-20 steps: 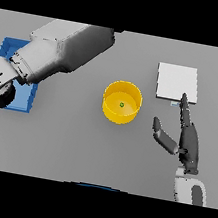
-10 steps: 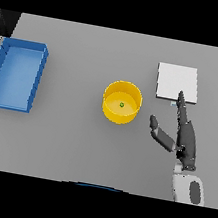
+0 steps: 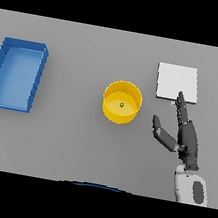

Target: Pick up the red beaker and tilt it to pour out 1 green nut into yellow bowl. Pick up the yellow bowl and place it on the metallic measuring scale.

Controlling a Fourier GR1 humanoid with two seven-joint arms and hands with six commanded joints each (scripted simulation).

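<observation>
While right hand point(image 3: 186, 137) hovers open, yellow bowl point(image 3: 122, 101) holds green nut point(image 3: 122, 104), unlabelled

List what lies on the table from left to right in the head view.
blue tray → yellow bowl with a green nut inside → right hand, open, with the white scale just beyond it.

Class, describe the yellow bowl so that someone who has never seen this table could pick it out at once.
Start at the grey table and look to its middle, between the blue tray on the left and the white square scale on the right. There stands the yellow bowl, left of the open right hand. It is the only round, yellow thing, with one small green nut inside.
</observation>
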